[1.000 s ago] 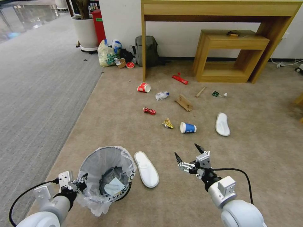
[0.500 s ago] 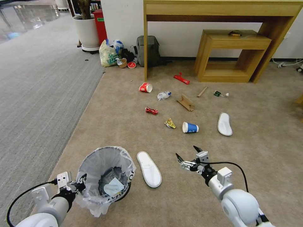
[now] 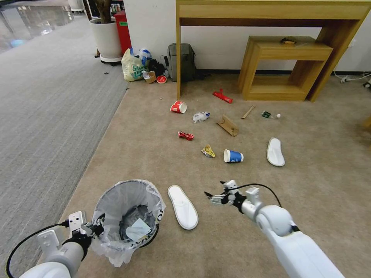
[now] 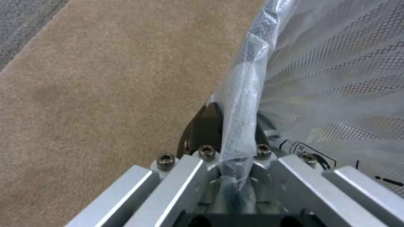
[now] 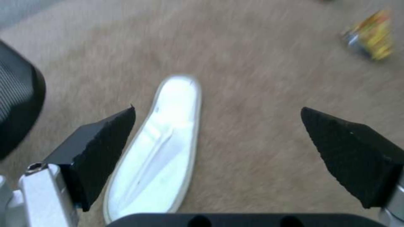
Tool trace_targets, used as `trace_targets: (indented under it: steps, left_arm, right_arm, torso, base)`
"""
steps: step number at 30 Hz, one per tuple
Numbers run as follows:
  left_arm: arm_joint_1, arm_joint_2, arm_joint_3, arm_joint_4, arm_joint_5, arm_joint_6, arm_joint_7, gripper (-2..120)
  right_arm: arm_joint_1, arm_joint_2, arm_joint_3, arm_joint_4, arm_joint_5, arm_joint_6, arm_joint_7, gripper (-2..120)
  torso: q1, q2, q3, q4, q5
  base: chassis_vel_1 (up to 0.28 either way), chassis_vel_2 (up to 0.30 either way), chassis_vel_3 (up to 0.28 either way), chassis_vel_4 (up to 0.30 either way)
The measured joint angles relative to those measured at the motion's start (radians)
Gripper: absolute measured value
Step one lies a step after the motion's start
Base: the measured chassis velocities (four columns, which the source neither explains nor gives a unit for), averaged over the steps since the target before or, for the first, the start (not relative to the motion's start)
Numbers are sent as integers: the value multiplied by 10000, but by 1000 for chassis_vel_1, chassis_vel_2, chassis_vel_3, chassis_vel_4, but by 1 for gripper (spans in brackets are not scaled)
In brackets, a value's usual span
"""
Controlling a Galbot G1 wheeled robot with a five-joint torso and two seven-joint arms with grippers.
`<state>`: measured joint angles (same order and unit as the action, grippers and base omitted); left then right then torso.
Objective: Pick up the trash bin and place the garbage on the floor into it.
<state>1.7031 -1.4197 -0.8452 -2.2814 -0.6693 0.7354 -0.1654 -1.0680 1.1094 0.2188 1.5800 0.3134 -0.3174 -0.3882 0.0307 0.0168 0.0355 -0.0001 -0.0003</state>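
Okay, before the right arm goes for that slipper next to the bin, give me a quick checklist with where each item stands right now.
1. Left gripper shut on the trash bin rim: ok.
2. Bin mouth open, room inside: ok.
3. Right gripper open: ok.
4. Near slipper centred between its fingers: not ok, it lies toward one finger.
5. Gripper low enough to grasp: not ok.
6. Floor around the slipper free of other litter: ok.

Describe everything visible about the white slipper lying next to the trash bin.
The near white slipper is a flat, soft-looking open-backed slipper with a raised rim. It lies sole-down on the beige carpet, lengthwise away from the robot, just right of the trash bin, apparently not touching it. The open right gripper hovers to its right, with no visible contact.
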Motion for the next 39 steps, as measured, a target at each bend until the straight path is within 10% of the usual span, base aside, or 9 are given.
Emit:
trace_targets:
  steps: [14,39]
  left_arm:
    - [-43,-103,8,21,29,0,-141,0]
    - [-29,-186,60,95,247,0,-152,0]
  right_arm:
    - [1671,1193,-1765,-2949,-414,-187,118,100]
    - [3049,2585,-1685,-6304,-1202,556,-731,100]
  torso:
    - [-1,0,0,0,2]
    - [-1,1,-1,-1,2]
  base:
    - [0,0,0,0]
    - [0,0,0,0]
